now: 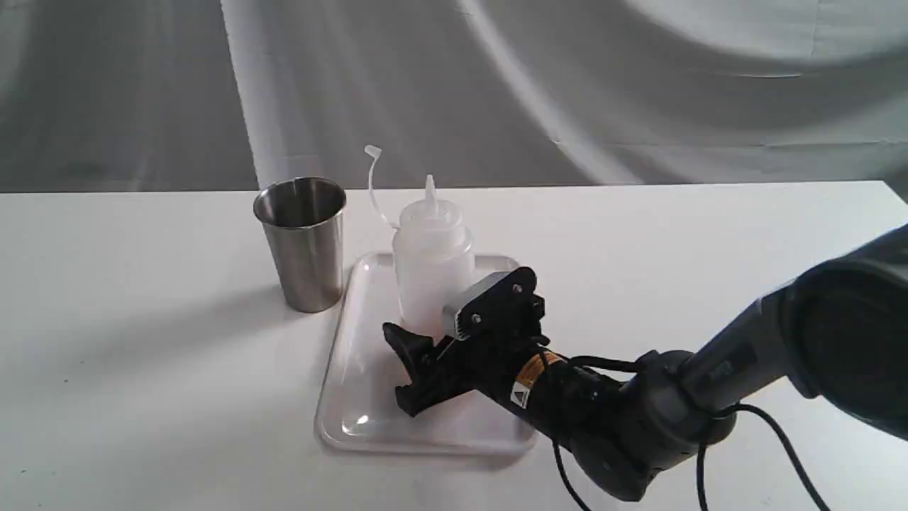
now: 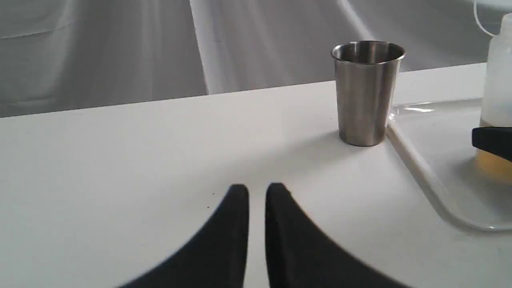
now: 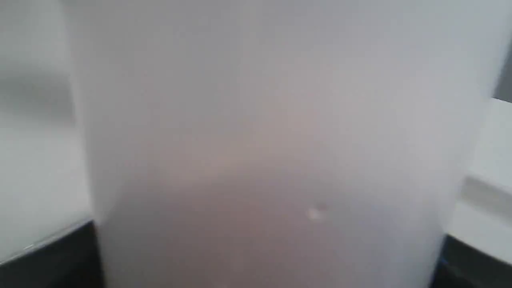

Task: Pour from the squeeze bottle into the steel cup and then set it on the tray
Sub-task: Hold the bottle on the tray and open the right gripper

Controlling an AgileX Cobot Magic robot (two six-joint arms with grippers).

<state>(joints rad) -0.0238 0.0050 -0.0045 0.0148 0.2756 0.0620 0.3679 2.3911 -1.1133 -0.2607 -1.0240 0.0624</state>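
Observation:
The squeeze bottle [image 1: 433, 266] stands upright on the white tray [image 1: 369, 419], nozzle up and cap strap curling off to the left. Amber liquid shows at the base of the squeeze bottle [image 2: 496, 160]. My right gripper [image 1: 443, 316] is shut on its lower part, one finger on each side. Up close, the bottle [image 3: 264, 140] fills the right wrist view, with dark fingers [image 3: 44, 260] at its edges. The steel cup [image 1: 303, 241] stands just left of the tray; I cannot see inside the steel cup [image 2: 367, 92]. My left gripper [image 2: 257, 196] is shut on nothing, well above bare table, short of the cup.
A grey draped cloth hangs behind the white table [image 1: 142, 355]. The right arm [image 1: 709, 397] and its cables reach in from the front right over the tray's near right corner. The tray's rim [image 2: 424, 180] lies right of my left gripper.

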